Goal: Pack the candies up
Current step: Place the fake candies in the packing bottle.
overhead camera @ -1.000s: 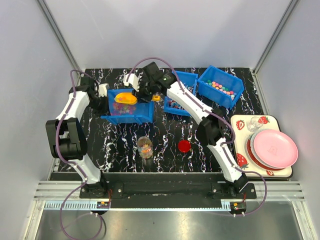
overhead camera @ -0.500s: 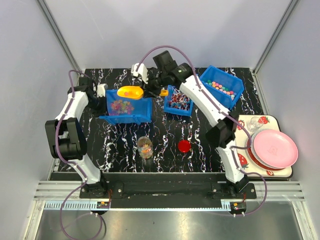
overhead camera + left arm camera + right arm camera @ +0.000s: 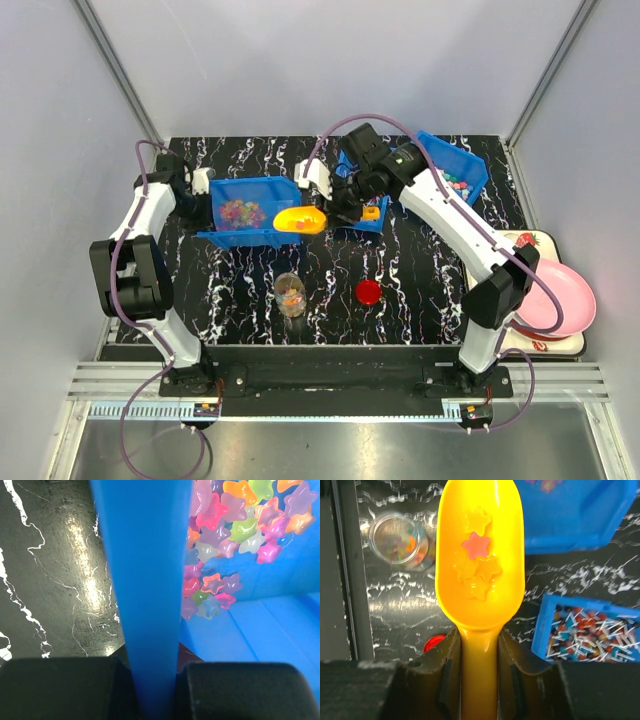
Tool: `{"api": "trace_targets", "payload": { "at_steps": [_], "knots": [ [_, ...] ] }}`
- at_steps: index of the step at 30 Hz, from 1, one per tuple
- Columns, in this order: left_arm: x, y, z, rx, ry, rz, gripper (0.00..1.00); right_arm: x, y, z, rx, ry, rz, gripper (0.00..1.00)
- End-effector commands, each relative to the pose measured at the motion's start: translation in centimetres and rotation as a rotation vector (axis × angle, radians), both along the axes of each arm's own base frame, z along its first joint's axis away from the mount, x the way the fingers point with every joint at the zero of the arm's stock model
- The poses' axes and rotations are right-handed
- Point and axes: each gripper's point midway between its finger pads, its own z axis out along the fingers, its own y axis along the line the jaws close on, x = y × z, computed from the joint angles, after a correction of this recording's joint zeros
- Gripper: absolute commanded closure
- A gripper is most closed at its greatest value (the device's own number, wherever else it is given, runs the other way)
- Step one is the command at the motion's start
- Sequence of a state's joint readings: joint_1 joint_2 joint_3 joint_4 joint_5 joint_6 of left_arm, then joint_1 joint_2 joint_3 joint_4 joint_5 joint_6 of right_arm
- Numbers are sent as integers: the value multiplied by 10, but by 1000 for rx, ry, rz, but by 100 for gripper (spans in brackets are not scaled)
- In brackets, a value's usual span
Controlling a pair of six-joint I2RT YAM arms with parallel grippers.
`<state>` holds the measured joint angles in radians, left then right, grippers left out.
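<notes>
On the far left I see my left gripper (image 3: 203, 193) nearly closed, its jaws pinching the left wall of a blue plastic bin (image 3: 240, 238). The left wrist view confirms it: a black finger (image 3: 60, 687) sits on each side of that blue wall (image 3: 145, 580).

Inside the bin is a heap of glossy star-shaped candies (image 3: 238, 210) in pink, orange, green and purple, bunched toward the left side.

Just beside the bin's right front corner is the yellow plastic scoop (image 3: 300, 219), held level over the black marbled table (image 3: 240, 290). Its bowl carries a few stars (image 3: 476, 562), one pink and the rest yellow-orange.

My right gripper (image 3: 347, 205) is partly closed, its jaws clamped on the scoop's handle (image 3: 479, 675).

Nearer to me, well apart from the scoop, stands a clear round jar (image 3: 291, 294) with a few candies in the bottom (image 3: 397, 540). A flat round red lid (image 3: 368, 292) lies to its right.

The right wrist view shows a second blue bin of red-and-white stick pieces (image 3: 590, 630). Farther right is a third blue bin (image 3: 478, 170) of small pastel balls (image 3: 453, 182), then a pink plate (image 3: 560, 295) at the table's edge.
</notes>
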<state>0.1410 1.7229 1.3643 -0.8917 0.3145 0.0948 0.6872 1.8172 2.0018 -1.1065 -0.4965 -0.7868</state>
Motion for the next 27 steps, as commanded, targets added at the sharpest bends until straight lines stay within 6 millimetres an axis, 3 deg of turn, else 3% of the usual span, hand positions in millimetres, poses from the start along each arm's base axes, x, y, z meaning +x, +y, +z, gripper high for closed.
{"api": "trace_targets", "payload": {
  "at_steps": [1,10,27],
  "knots": [
    [23,6,23,-1,-99,29,100,-19,-19,1,-66,-47,14,100],
    [21,12,12,3,-75,51,100,-58,-28,-27,-225,-55,84,100],
    [17,10,12,-16,-82,48,100,-88,-30,-42,-415,-103,151,100]
  ]
}}
